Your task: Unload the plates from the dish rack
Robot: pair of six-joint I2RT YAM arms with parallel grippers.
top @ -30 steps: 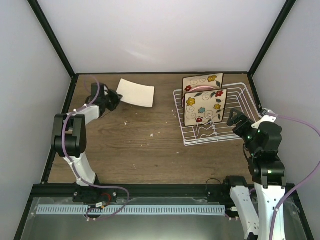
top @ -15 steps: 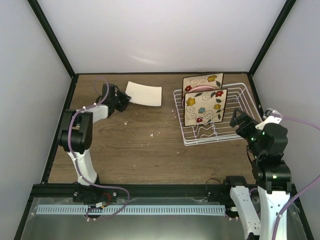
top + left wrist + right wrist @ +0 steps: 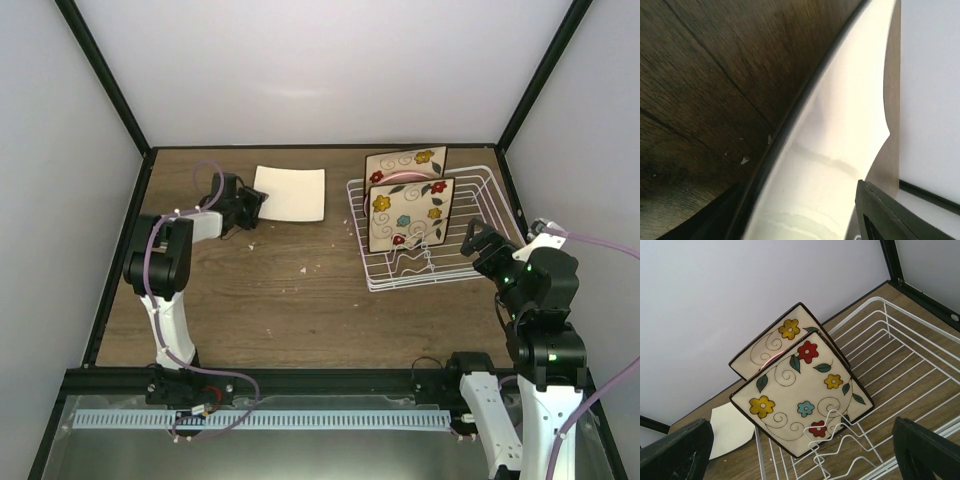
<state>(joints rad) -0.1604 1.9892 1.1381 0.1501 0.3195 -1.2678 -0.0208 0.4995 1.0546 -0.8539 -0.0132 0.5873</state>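
Plain plate [image 3: 290, 193] flat on table [image 3: 300, 300], well apart from dish rack [image 3: 480, 190]. Left gripper [image 3: 247, 203] at its left edge, can't tell if holding. Flower plates [image 3: 405, 214] upright in rack, faces toward arms. Right gripper [image 3: 472, 238] spread wide, holding nothing.

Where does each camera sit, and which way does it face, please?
Top external: high behind the bases, looking down on the table; both arms show, left gripper at the plain plate, right gripper beside the dish rack.
Left wrist: low, looking along the plain plate's rim; its fingers at the bottom.
Right wrist: faces the flowered plates in the rack; its fingers in both lower corners.
Shared: all three show the plain plate.
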